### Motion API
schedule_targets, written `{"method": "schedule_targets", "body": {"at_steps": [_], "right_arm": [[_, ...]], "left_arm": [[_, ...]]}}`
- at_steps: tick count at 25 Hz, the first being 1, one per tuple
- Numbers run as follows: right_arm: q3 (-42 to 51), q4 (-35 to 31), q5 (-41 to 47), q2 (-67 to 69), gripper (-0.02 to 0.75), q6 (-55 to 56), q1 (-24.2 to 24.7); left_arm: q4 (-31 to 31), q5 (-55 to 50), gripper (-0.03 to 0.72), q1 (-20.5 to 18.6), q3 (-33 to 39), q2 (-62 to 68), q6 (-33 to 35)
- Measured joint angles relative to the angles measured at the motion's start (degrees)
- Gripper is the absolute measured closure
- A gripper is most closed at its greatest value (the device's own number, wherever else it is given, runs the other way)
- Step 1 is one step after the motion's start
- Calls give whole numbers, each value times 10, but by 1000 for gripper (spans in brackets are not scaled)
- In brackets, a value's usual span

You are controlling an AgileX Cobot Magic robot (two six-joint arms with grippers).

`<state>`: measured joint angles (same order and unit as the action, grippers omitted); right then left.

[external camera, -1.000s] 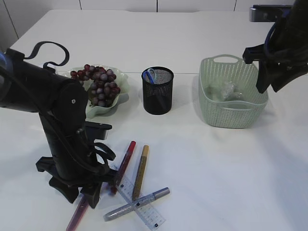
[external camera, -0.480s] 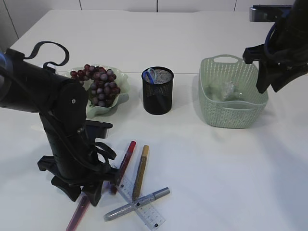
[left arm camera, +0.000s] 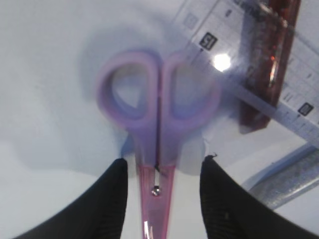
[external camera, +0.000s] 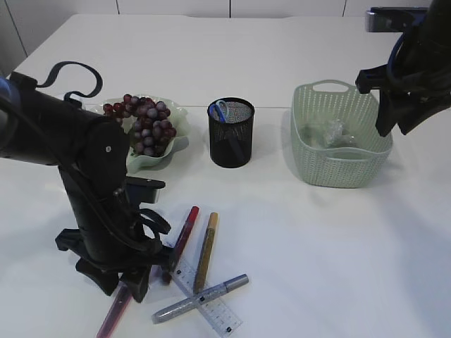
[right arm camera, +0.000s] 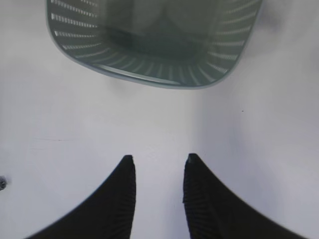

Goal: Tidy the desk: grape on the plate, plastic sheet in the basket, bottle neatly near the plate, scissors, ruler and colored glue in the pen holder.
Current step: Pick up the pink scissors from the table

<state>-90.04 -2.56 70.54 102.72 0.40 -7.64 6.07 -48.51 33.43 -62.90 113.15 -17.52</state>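
Observation:
Pink and purple scissors (left arm camera: 157, 99) lie flat on the table, and their pink blade tip (external camera: 113, 317) pokes out beneath my left arm. My left gripper (left arm camera: 162, 162) is open and straddles the blade just below the handles, with a gap on each side. The clear ruler (external camera: 211, 310) lies over the red glue pen and under the gold (external camera: 206, 250) and silver (external camera: 201, 299) ones. Grapes (external camera: 148, 123) rest on the pale plate (external camera: 180, 121). A crumpled plastic sheet (external camera: 335, 132) sits in the green basket (external camera: 338, 165). My right gripper (right arm camera: 158, 158) is open and empty beside the basket. The bottle is out of view.
A black mesh pen holder (external camera: 231, 137) with a blue-handled item (external camera: 218, 110) inside stands between plate and basket. In the left wrist view the ruler (left arm camera: 259, 74), the red glue pen (left arm camera: 266, 55) and the silver glue pen (left arm camera: 294, 174) lie just right of the scissors.
My left arm has shifted very slightly over the scissors. The right arm has stayed still.

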Motion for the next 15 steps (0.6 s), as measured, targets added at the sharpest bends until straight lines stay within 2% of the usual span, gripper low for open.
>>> {"method": "schedule_targets", "body": {"at_steps": [15], "right_arm": [[0,2,0,0,462,0,0]], "left_arm": [[1,8,346,0,-1,6,0]]}}
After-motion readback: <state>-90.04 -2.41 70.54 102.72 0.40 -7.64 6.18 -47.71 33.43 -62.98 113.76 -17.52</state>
